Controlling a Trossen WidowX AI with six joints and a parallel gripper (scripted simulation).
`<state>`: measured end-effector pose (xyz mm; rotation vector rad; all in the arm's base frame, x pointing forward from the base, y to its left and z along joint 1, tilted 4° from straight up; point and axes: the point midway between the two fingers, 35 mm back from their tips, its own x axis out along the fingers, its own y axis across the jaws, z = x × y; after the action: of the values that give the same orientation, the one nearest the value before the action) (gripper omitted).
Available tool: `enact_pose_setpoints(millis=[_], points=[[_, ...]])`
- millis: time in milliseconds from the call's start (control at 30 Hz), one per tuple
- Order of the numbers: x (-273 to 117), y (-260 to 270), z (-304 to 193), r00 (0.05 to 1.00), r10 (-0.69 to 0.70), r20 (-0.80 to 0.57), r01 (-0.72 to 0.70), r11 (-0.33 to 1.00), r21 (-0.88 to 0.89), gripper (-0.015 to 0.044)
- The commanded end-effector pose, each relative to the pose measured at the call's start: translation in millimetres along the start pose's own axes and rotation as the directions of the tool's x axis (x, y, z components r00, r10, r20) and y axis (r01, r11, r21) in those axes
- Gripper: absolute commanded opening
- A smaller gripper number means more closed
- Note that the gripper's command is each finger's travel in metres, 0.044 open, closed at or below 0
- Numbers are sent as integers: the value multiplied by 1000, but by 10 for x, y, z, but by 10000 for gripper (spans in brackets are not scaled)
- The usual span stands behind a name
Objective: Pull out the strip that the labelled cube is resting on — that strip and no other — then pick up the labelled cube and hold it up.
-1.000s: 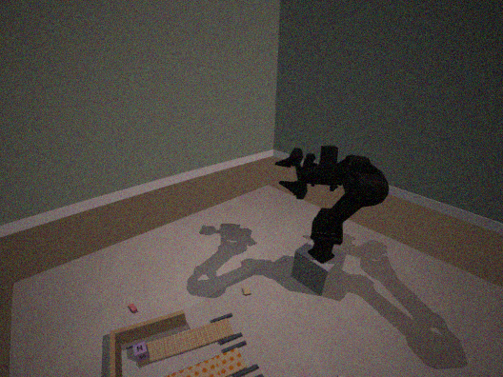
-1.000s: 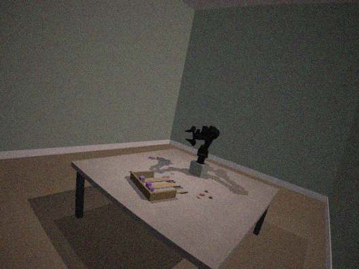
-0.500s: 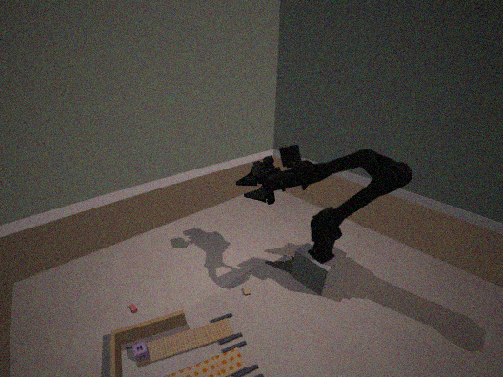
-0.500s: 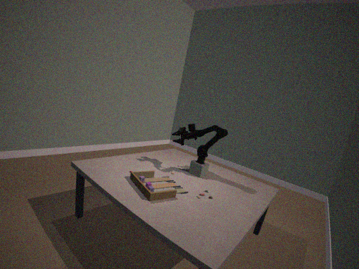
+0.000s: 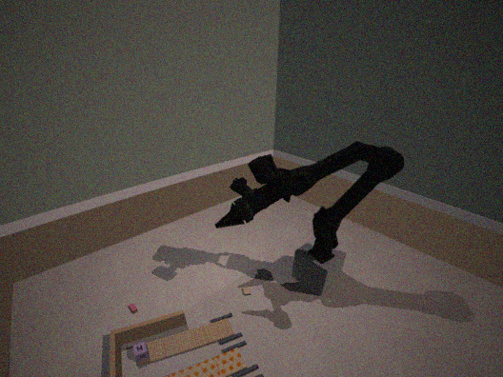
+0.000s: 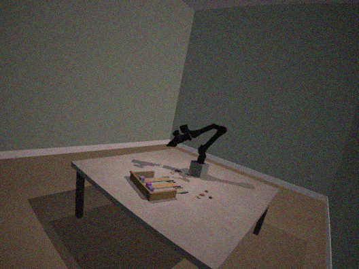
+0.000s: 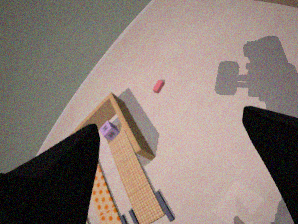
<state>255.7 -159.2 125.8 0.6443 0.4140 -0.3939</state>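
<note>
1. Gripper (image 5: 229,220) hangs mid-frame in the top view, high above the table (image 6: 217,221), fingers spread wide, nothing held.
2. Arm (image 5: 352,176) reaches from its grey base block (image 5: 310,273) toward frame left, its shadow lying across the table below.
3. Labelled cube (image 5: 140,351), purple with a dark letter, sits at the bottom left of the top view, on the near-left end of a tan checked strip (image 5: 191,340) inside the wooden tray (image 5: 148,326).
4. Orange dotted strip (image 5: 214,367) lies just beside the tan one, toward the bottom edge.
5. Wrist view: cube (image 7: 109,129) at centre left, at the tray's corner, between the two dark fingers in frame but far below them.
6. Small pink block (image 5: 132,308) sits on the table, apart from the tray, upper left of it.
7. Exterior view shows two purple cubes in the tray; too small to tell which is labelled.
</note>
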Motion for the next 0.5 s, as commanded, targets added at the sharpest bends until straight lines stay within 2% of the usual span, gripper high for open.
enact_pose_setpoints(millis=[0,200,467], points=[[171,418,-245,995,57,-86,-72,982,-177,400],[268,975,-680,972,124,-200,-197,895,-401,400],[176,1599,-1300,926,189,-326,-362,691,-625,400]])
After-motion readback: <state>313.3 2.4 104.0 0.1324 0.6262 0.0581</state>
